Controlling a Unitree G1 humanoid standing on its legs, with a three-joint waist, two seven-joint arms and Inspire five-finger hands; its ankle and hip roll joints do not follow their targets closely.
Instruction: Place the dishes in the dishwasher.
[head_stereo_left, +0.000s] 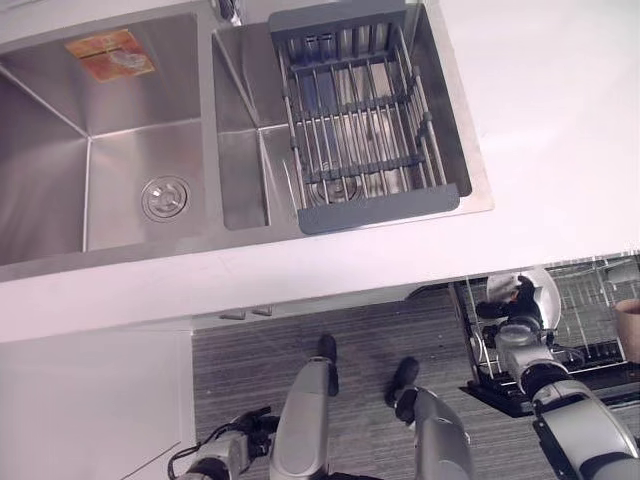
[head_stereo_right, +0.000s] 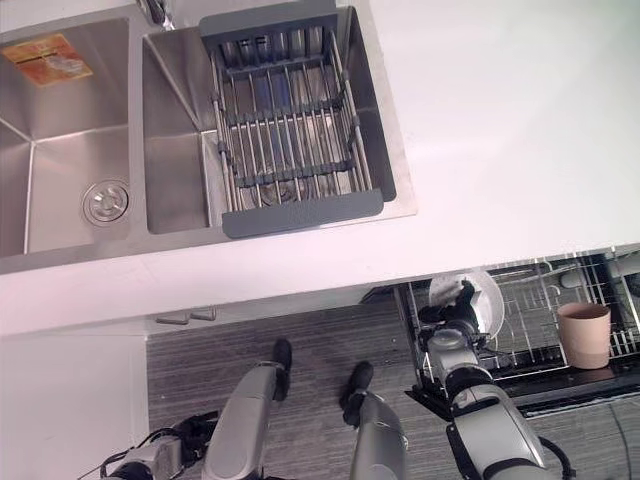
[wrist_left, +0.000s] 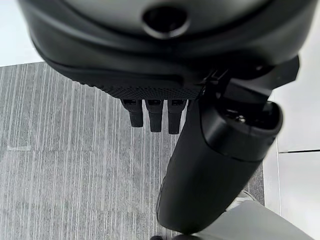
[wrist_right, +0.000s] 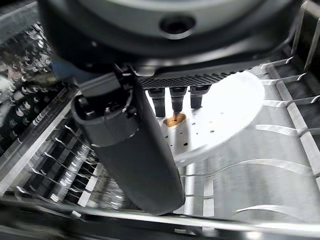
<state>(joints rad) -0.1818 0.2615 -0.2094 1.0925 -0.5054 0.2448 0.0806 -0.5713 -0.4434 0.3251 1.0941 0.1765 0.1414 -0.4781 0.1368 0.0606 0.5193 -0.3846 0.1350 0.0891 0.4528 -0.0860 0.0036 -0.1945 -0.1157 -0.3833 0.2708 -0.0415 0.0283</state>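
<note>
Plate (wrist_right: 220, 110) just past right hand (wrist_right: 150, 125) fingers (wrist_right: 176, 100) — in rack (head_stereo_right: 530, 320).

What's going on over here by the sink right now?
The robot is loading the dishwasher. Its right hand is down at the pulled-out dishwasher rack, against a white plate lying in the rack. A pink cup already sits in the rack. The left hand hangs open over the floor, and the drying rack in the sink holds no dishes.
</note>
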